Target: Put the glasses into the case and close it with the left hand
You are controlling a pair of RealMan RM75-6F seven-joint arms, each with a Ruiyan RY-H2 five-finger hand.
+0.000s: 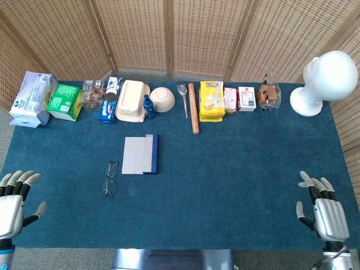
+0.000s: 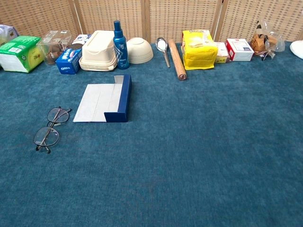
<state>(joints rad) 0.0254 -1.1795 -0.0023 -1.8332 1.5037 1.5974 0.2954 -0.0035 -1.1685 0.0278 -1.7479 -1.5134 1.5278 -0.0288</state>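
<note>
Guessing my left hand [image 1: 14, 202], fingers spread and empty, could skid the thin glasses [image 1: 111, 179] flat across the tabletop [image 1: 236, 180] past the case [image 1: 140, 154]

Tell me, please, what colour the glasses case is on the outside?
The case is dark blue with a light grey flap; the chest view shows this best.

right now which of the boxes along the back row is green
The green box near the left end, between the white wipes pack and the clear tub. The other boxes are blue, yellow, or pink and white.
</note>
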